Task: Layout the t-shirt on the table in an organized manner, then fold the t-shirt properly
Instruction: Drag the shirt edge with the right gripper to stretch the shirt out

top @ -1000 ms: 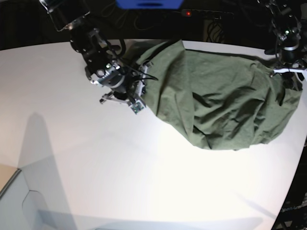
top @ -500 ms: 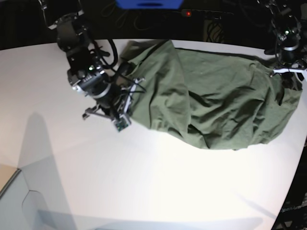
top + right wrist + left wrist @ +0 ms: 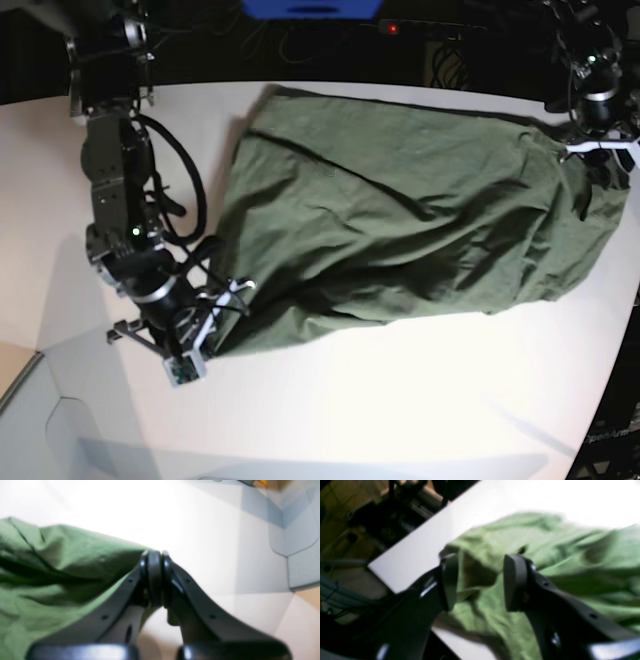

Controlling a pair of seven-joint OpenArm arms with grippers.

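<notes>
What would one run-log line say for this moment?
right gripper: shut on t-shirt edge, pulling | left gripper: open over shirt | table: shirt spreading

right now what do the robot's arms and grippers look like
Both arms are black with silver joint rings and loose black cables looping alongside. The right gripper has glossy black curved fingers with small holes and rounded pads. The left gripper matches it, with thick dark pads.

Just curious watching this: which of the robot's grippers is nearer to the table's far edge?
The left gripper: it hangs open over the t-shirt's corner near the table's far edge. The right gripper, shut on the t-shirt's hem, sits toward the near side.
</notes>
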